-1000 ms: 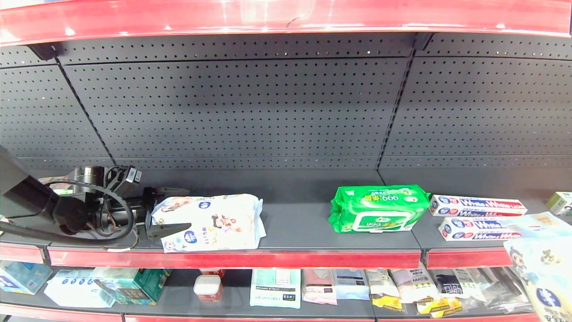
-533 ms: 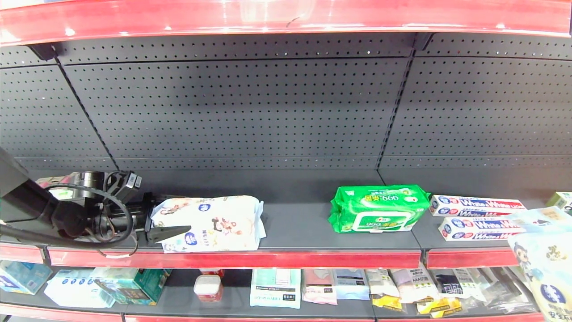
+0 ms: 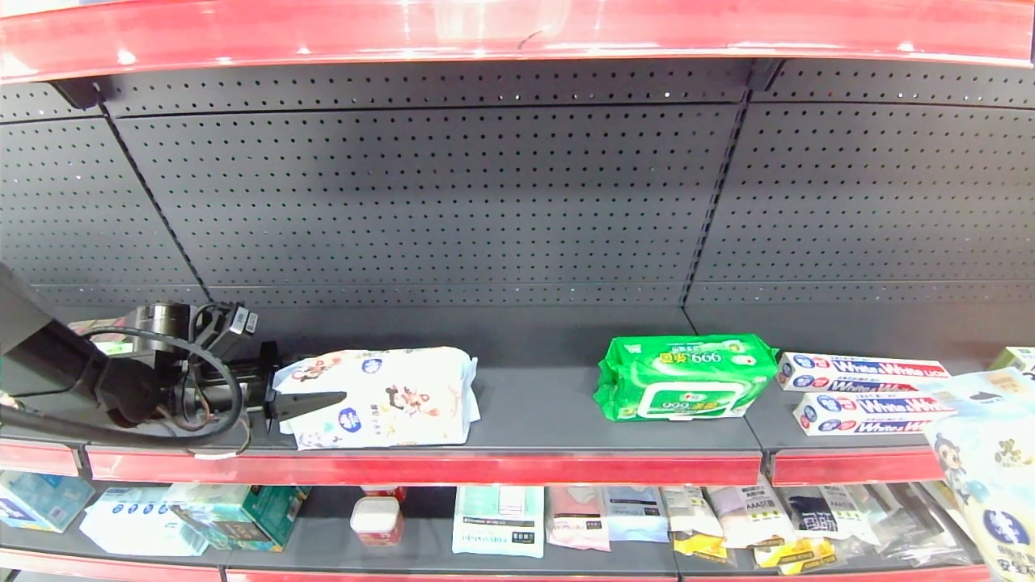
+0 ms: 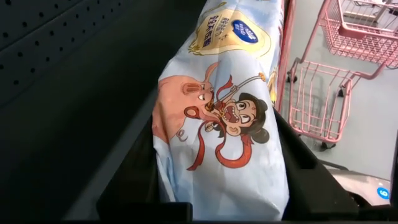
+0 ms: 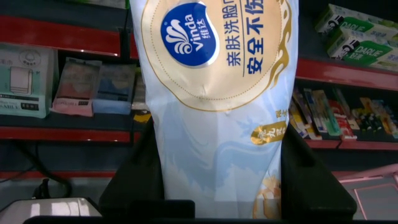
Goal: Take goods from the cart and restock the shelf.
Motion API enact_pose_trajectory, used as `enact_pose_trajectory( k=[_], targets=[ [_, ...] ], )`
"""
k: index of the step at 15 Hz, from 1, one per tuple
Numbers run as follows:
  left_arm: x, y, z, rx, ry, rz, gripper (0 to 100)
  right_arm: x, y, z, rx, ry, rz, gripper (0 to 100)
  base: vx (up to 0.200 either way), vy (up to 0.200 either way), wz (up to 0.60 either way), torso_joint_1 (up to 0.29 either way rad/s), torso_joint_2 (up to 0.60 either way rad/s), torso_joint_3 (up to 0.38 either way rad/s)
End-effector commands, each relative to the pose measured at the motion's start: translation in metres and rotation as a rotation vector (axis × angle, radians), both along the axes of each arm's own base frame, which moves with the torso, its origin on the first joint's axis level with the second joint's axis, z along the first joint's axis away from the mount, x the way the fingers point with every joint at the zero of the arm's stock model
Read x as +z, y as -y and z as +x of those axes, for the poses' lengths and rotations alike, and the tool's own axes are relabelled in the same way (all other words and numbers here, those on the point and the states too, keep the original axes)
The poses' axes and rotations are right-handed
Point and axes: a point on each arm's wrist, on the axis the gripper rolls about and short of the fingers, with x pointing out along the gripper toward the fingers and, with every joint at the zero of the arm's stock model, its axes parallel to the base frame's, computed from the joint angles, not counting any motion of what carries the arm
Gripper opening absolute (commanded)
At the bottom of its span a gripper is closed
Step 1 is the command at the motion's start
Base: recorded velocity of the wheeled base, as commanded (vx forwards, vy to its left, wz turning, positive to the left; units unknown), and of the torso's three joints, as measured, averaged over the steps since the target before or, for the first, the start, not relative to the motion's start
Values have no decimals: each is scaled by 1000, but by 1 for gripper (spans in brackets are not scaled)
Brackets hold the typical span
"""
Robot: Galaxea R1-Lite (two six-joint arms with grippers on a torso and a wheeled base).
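Left gripper [image 3: 317, 381]: at left end of white cartoon pack [image 3: 388, 396], one finger across its front, seemingly clamped.
Green wipes pack [image 3: 687, 376]: flat on shelf [image 3: 534, 408], well right.
Toothpaste boxes [image 3: 863, 372]: two, just beside the wipes.
Pale blue pack [image 3: 990, 485]: right edge, before the shelf.

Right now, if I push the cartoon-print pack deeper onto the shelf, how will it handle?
The cartoon-print pack looks soft: its film wrapper bulges in the left gripper, so it will likely squash before sliding. It lies flat on the shelf, so tipping or rolling seems unlikely. The glossy film should slide easily.
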Motion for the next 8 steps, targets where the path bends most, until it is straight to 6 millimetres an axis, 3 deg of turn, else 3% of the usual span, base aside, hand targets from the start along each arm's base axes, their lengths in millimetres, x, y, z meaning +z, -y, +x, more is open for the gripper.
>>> enact_pose_trajectory(
  k=[1,8],
  targets=[
    [0,0,1,-2,8,2,0,1,0,0,0,-2,-1,0,0,0,0,0,0,0],
    [-12,4,-4,-25,31,18,0,3,0,0,0,4,-1,0,0,0,0,0,0,0]
  ],
)
